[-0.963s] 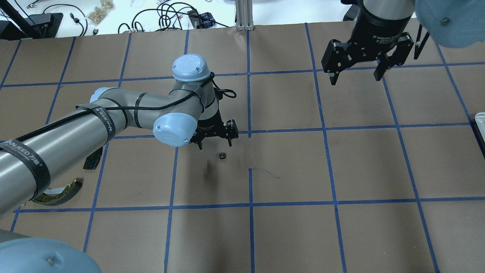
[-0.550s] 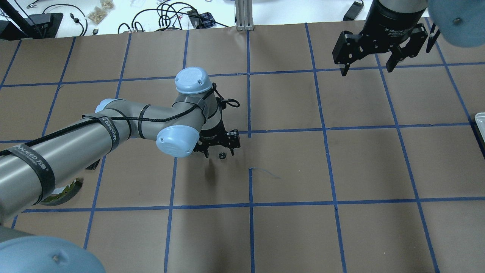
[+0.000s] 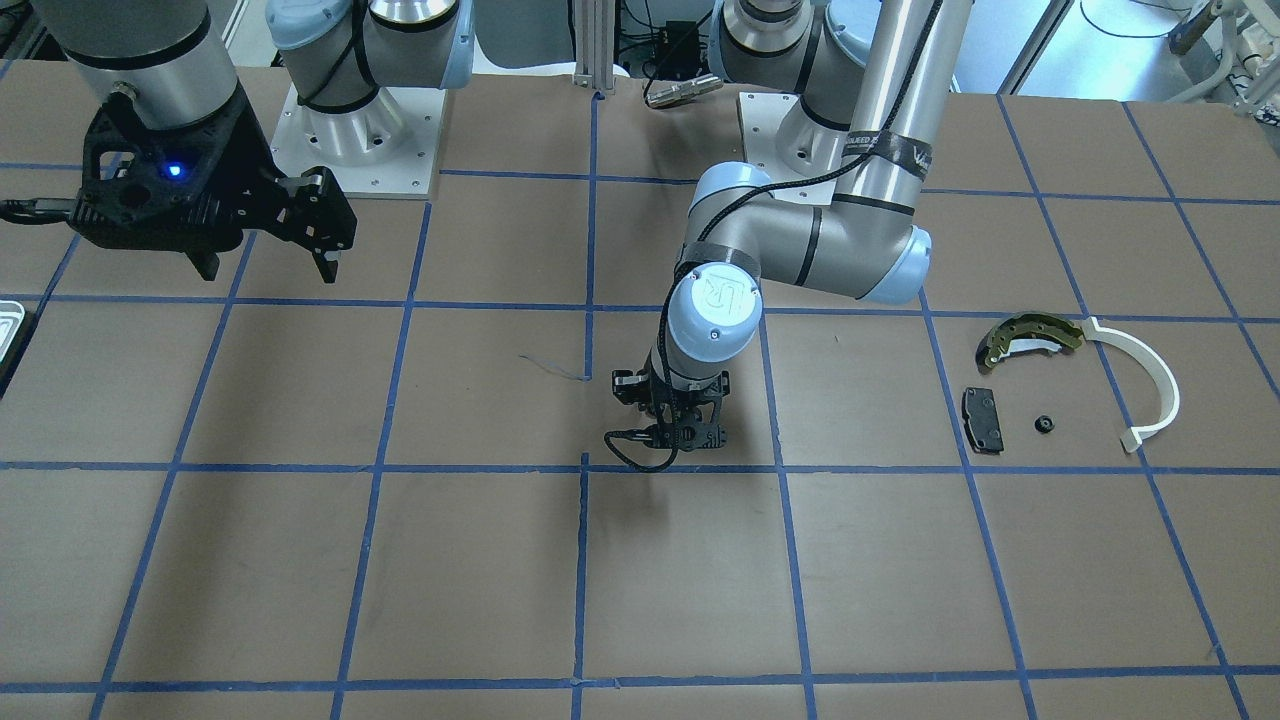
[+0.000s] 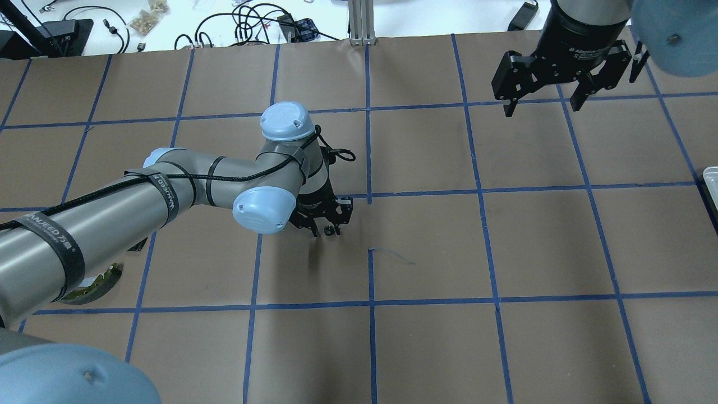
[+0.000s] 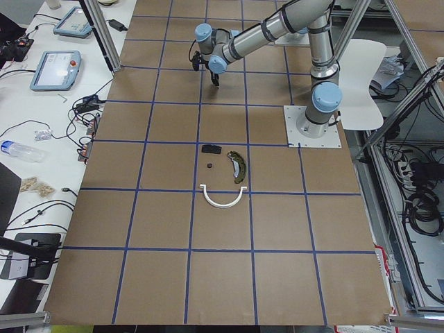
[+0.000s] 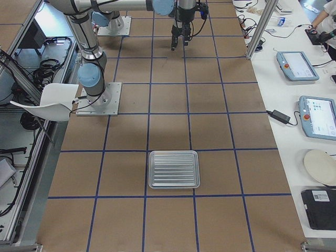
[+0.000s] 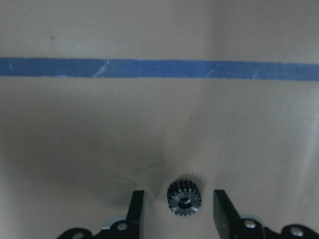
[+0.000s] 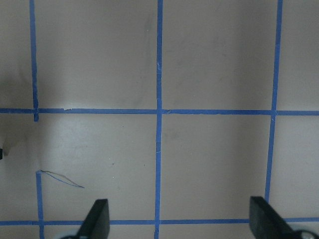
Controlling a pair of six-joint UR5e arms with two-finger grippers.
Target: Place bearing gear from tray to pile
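1. Down low, the left gripper [image 7: 179, 194] straddles the gear [image 7: 184, 198], fingers [image 7: 135, 214] spread, neither touching it.
2. Gear lies flat on the table [image 4: 505, 252], near a blue tape line [image 7: 149, 68].
3. Right gripper [image 4: 542, 109] hangs spread wide, well apart from it.

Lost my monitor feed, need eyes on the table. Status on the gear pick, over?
Left claw open, straddling bearing gear on the table, gaps both sides, not yet gripped. Right claw open, empty, off to the side. Nothing near the gear in the way.

Left tool [image 4: 327, 229] low, jaws apart; right tool [image 4: 542, 109] raised, jaws wide.
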